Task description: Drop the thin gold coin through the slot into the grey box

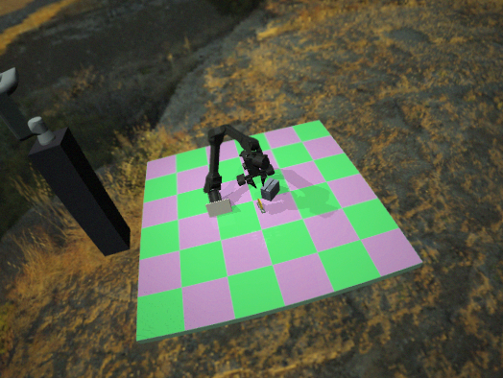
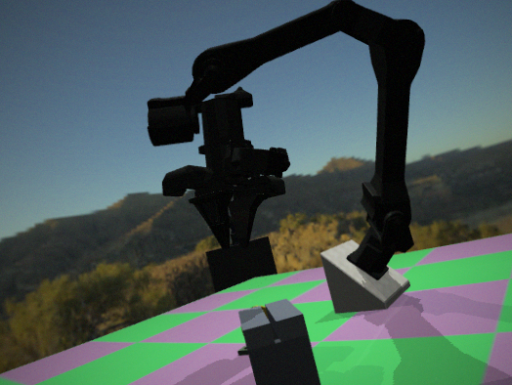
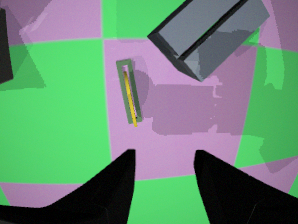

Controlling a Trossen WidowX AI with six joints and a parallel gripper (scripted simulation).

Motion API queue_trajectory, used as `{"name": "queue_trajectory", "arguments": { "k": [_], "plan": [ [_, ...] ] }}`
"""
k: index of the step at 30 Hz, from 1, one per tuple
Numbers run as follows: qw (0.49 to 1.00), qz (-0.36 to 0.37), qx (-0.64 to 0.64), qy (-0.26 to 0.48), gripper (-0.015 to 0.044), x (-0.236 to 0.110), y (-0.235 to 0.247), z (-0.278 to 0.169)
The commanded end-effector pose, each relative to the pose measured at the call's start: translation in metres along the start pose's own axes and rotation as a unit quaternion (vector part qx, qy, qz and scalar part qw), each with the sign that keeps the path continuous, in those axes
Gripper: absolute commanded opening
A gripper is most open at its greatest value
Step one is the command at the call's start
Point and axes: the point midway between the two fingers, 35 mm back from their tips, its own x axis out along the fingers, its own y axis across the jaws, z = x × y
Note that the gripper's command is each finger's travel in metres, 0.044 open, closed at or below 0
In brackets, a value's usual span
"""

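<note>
The thin gold coin (image 3: 129, 99) (image 1: 261, 204) stands on edge in the narrow dark-green holder (image 3: 137, 92) on a pink square. The closed grey box (image 3: 213, 23) (image 1: 270, 190) (image 2: 278, 342) with a dark slot along its lid stands just behind and to the right of the coin. My gripper (image 3: 165, 156) (image 1: 251, 181) (image 2: 237, 238) points down, well above the mat, partly open with nothing between its fingers. In the wrist view the coin lies ahead of the fingertips and a little to the left. In the exterior view the box hides most of the coin.
The green and pink checkered mat (image 1: 298, 269) lies on rocky ground. The arm's grey wedge base (image 1: 219, 207) (image 2: 352, 288) sits left of the coin. A tall black post (image 1: 79, 192) (image 2: 241, 264) stands off the mat's left edge.
</note>
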Motion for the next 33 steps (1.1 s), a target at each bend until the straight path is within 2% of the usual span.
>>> {"name": "queue_trajectory", "arguments": {
  "k": [1, 8, 12, 33],
  "plan": [
    [0.993, 0.063, -0.094, -0.034, 0.0161, 0.017, 0.009, -0.007],
    [0.993, 0.063, -0.094, -0.034, 0.0161, 0.019, 0.011, -0.005],
    [0.993, 0.063, -0.094, -0.035, 0.0161, 0.05, 0.015, -0.003],
    [0.993, 0.062, -0.094, -0.034, 0.0161, 0.087, 0.018, 0.0]
  ]
}}
